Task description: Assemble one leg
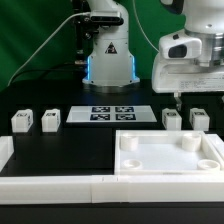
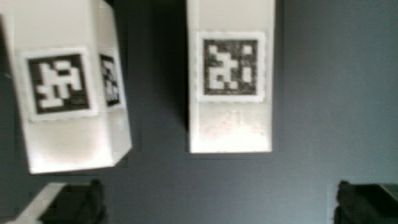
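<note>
As I judge it, the task is at its very start. All four legs lie loose on the black tabletop [image 1: 80, 150]. The large white panel [image 1: 168, 158] with corner holes, lying nearer the camera than the marker board [image 1: 110, 113] and toward the exterior view's right of it, has nothing seated in any hole. Two spare legs [image 1: 47, 120] lie to the exterior view's left of the marker board, and the right-hand pair [image 1: 172, 118] lies just off its other end, with the arm hanging above that pair. In the wrist view the leg [image 2: 233, 80] sits near the middle, its square marker facing the camera, and its neighbour [image 2: 71, 95] is just beside it but apart. The jaws are spread wide and hold nothing: the dark fingertips [image 2: 68, 203] show well apart with only bare tabletop between them, and the leg lies beyond them, not yet between. What seems left is to lower around the leg, close on it, carry it to the panel and seat it in a corner hole.
</note>
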Robot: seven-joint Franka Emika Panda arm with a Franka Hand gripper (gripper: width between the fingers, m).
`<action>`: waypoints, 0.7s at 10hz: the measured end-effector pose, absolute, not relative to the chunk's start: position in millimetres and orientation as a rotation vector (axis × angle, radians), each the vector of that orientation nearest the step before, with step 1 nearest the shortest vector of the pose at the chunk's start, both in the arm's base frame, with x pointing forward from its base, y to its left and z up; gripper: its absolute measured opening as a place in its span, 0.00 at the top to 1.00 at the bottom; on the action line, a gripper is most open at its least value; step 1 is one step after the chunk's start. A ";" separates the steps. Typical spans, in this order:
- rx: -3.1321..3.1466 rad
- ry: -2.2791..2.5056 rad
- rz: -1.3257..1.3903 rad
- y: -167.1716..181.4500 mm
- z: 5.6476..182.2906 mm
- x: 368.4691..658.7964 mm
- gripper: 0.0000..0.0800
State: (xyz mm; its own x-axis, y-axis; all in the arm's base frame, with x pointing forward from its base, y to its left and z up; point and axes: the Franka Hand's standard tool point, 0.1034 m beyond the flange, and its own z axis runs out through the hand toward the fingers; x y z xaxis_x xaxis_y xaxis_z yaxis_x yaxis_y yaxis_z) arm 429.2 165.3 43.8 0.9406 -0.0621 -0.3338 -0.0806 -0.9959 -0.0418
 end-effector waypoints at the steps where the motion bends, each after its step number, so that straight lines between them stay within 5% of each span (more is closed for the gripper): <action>1: -3.016 0.048 0.648 166.0 41.7 426.7 0.19; 5: -2.911 0.005 1.062 168.4 37.0 425.1 0.19; 7: -2.920 0.004 1.023 169.6 35.2 429.0 0.19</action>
State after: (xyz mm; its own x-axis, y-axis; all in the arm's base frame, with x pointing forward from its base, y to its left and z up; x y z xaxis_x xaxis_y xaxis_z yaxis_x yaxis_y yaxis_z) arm 429.0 169.6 35.2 0.7815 0.0129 -0.6238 -0.0183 -0.9989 -0.0435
